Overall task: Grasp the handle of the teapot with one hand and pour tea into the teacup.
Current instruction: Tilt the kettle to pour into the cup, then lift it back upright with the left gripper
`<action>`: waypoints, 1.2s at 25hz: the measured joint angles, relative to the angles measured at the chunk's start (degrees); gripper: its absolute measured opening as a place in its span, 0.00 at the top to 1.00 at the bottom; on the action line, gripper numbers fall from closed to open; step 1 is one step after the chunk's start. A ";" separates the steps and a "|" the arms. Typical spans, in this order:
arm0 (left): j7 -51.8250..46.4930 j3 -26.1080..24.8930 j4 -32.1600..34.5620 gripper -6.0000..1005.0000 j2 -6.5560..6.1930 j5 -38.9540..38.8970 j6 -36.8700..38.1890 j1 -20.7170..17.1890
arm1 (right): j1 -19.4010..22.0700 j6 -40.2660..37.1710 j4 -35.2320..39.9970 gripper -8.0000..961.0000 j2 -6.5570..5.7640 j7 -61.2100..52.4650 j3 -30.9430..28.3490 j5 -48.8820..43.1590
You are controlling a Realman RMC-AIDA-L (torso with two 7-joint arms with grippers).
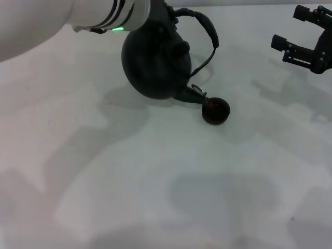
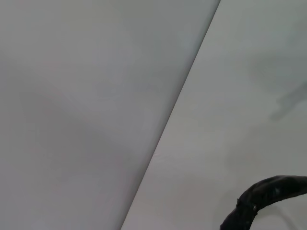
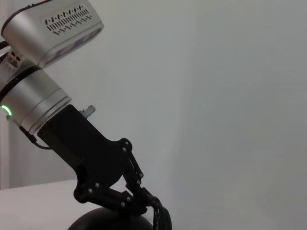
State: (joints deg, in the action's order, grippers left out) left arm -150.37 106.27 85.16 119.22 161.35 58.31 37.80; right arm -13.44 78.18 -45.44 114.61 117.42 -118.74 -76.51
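Observation:
The dark round teapot (image 1: 155, 59) hangs tilted above the table, its short spout (image 1: 193, 93) pointing down at the rim of the small dark teacup (image 1: 215, 110). My left gripper (image 1: 165, 14) is shut on the arched handle (image 1: 210, 33) at the pot's top. The right wrist view shows this grip from the side, the left gripper (image 3: 152, 209) clamped on the handle (image 3: 163, 221) above the pot's body (image 3: 105, 224). A piece of the handle (image 2: 264, 195) shows in the left wrist view. My right gripper (image 1: 290, 27) is open and empty at the far right.
The white table (image 1: 155, 181) spreads wide in front of the teacup. Its back edge (image 2: 177, 110) meets a plain grey wall.

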 joint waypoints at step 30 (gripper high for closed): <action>-1.32 -0.59 -0.37 0.86 0.05 0.47 -0.97 -0.01 | -0.09 0.00 0.74 0.11 0.00 0.54 0.00 -0.23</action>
State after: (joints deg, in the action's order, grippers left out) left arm -151.69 105.68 84.79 119.27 161.82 57.33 37.79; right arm -13.53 78.18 -44.70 114.61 117.96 -118.73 -76.74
